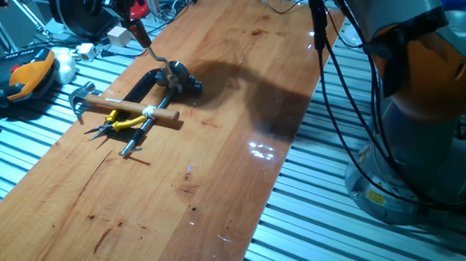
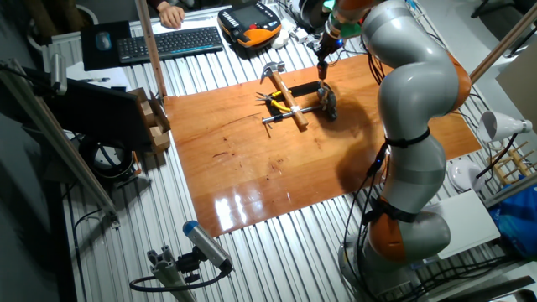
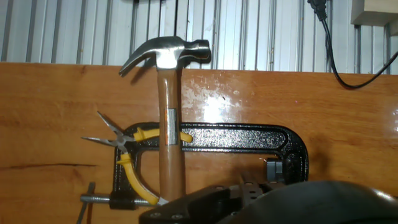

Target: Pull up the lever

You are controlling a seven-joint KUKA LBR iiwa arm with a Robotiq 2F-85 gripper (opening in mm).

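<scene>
The lever (image 1: pixel 154 55) is a thin metal rod rising at a slant from a small grey bracket (image 1: pixel 179 76) at the far left of the wooden board. Its dark reddish knob sits at the top, inside my gripper (image 1: pixel 137 27), which comes down from above and is shut on it. In the other fixed view my gripper (image 2: pixel 322 52) hangs over the lever (image 2: pixel 325 74) and its bracket (image 2: pixel 327 102). The hand view does not show the lever; a dark part of the hand fills the bottom edge.
A hammer (image 1: pixel 128 106) with a pale wooden shaft lies across yellow pliers (image 1: pixel 121 123) and a black C-clamp (image 3: pixel 249 137) just beside the bracket. An orange pendant (image 1: pixel 30 73) and a keyboard (image 2: pixel 168 42) lie off the board (image 1: pixel 219 171) on the slatted table.
</scene>
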